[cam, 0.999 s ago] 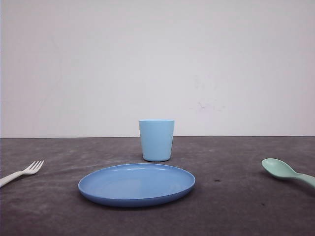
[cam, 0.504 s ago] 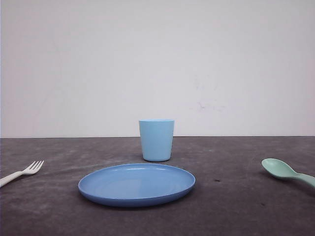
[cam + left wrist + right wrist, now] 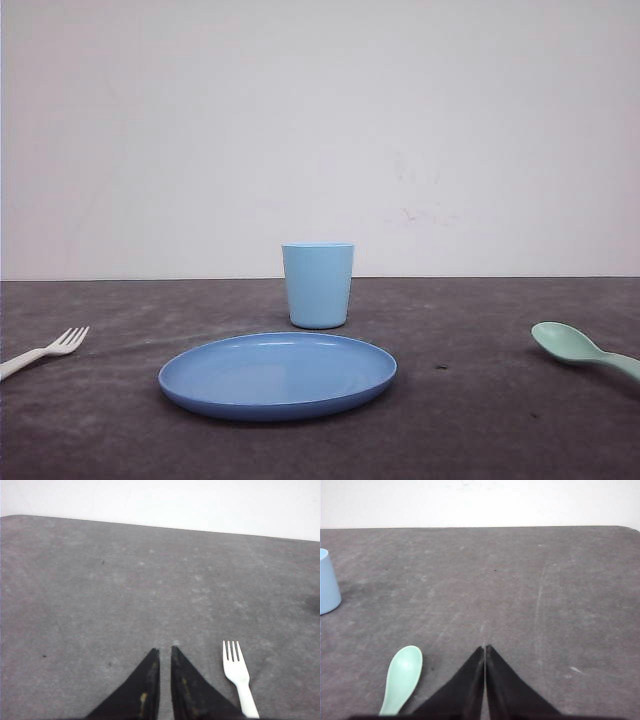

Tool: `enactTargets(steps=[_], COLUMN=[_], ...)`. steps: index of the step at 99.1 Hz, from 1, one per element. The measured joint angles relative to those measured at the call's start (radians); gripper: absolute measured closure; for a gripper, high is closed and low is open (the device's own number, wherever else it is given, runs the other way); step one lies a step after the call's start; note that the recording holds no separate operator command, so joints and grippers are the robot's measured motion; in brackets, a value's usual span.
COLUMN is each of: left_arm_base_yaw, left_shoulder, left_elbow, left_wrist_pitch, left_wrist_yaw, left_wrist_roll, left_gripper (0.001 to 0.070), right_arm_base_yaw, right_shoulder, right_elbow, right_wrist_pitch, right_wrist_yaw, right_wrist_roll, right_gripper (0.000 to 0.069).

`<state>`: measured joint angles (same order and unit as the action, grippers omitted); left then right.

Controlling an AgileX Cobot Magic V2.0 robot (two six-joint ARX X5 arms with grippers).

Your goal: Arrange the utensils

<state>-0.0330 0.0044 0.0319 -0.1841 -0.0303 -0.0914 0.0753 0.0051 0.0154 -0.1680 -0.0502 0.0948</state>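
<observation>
From the front, the fork lies flat near the left edge of the worktop, tines pointing toward the back, and the spoon lies near the right edge, bowl turned inward. The plate sits in the middle with the cup just behind it. Neither utensil is lifted yet, so I judge the step in hand is the first reach.

At my left wrist, my left gripper hangs over bare worktop with its jaws fully shut, holding nothing. The fork lies just beside it. To grasp well I should open wide, shift sideways over the handle, and close across the thin neck.

At my right wrist, my right gripper has its jaws pressed together, empty. The spoon lies near, on the cup's side. It needs the same: open first, centre over the handle, then descend squarely.
</observation>
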Motion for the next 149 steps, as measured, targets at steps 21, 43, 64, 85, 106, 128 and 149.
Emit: enactTargets(steps=[21, 43, 64, 85, 106, 128, 149], left_arm_base_yaw=[0.0, 0.0, 0.0, 0.0, 0.0, 0.0, 0.0], left_shoulder=[0.0, 0.001, 0.017, 0.156, 0.393, 0.639, 0.791], left_elbow=[0.0, 0.033, 0.219, 0.452, 0.682, 0.769, 0.769], left_wrist_pitch=[0.031, 0.109, 0.118, -0.068, -0.293, -0.455, -0.511], left_wrist_yaw=[0.008, 0.084, 0.107, 0.155, 0.212, 0.213, 0.204], left_wrist_roll=[-0.021, -0.056, -0.108, -0.142, -0.09, 0.002, 0.04], left_gripper=[0.0695, 0.0695, 0.0695, 0.0695, 0.0695, 0.0695, 0.0695], right_arm_base_yaw=[0.0, 0.0, 0.0, 0.0, 0.0, 0.0, 0.0], right_shoulder=[0.0, 0.002, 0.048, 0.204, 0.423, 0.645, 0.821], right_elbow=[0.003, 0.151, 0.398, 0.639, 0.786, 0.799, 0.799], right_wrist_pitch=[0.014, 0.003, -0.103, -0.295, -0.466, -0.538, -0.563], right_wrist_yaw=[-0.031, -0.056, -0.055, -0.055, -0.055, -0.055, -0.053], right_wrist_roll=[0.047, 0.158, 0.191, 0.15, 0.098, 0.054, 0.033], right_gripper=[0.0686, 0.0686, 0.0686, 0.0686, 0.0686, 0.0686, 0.0686])
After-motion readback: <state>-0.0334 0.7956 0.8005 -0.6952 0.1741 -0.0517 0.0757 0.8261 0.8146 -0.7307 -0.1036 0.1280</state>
